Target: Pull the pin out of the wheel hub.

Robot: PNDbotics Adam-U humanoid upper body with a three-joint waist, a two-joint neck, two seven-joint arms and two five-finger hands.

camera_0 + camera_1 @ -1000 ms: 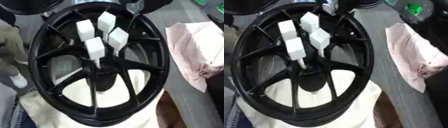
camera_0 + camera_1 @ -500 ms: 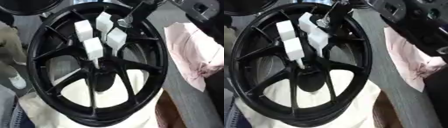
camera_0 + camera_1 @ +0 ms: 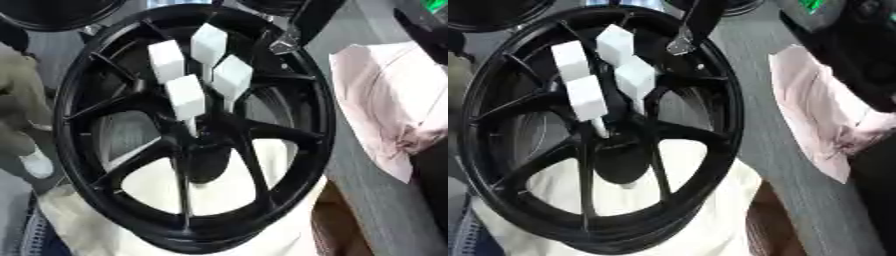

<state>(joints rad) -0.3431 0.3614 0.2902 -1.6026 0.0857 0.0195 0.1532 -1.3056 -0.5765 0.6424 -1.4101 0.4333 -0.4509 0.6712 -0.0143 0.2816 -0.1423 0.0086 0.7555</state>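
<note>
Reaching in from the upper right, my right hand [image 3: 697,25] hangs over the far rim of the wheel hub [image 3: 289,165], just beside the cluster of four white-headed pins that stand up from the hub's centre. Only a dark finger with a silvery tip shows, so I cannot tell whether the hand is spread or curled; it holds nothing yet. The nearest pin [image 3: 208,45] is the right-hand one, its white block standing just left of my fingertip. To do this well, I judge I should bring thumb and fingers to either side of that block without knocking its neighbours [image 3: 232,77], which crowd close, then draw along the line of the pin's stem, not sideways, so it does not bind in its hole. The hub rests on a pale cloth [image 3: 236,190] and might shift if I drag. Against half a second ago, my hand has come lower and nearer the pins; the four pins stand as they did. My left hand shows in neither view.
</note>
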